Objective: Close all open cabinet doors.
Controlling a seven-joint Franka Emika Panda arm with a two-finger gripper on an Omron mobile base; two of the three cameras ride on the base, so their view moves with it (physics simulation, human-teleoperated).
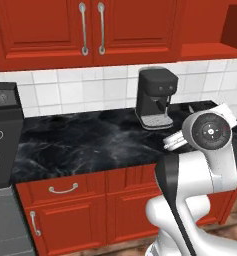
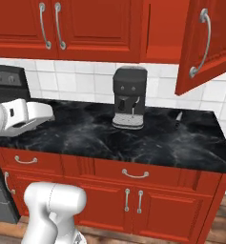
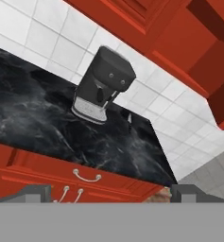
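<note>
One tall red cabinet door (image 2: 214,45) with a curved silver handle stands swung open at the upper right, above the counter's right end. Its lower corner (image 3: 223,101) shows at the right of the hand view, and the uncovered cabinet opening (image 1: 235,30) in the left base view. The pair of cabinet doors (image 1: 90,27) to its left is shut; it is also in the right base view (image 2: 52,26). My gripper (image 3: 111,193) is open with nothing between its fingertips. It hovers low in front of the counter (image 1: 174,140), far below and to the left of the open door (image 2: 44,114).
A black coffee machine (image 2: 128,97) stands on the dark marble counter (image 2: 86,128) against the tiled wall. A small dark utensil (image 2: 178,118) lies to its right. A stove (image 1: 0,135) borders the counter on the left. Red drawers and lower doors (image 2: 133,190) run beneath.
</note>
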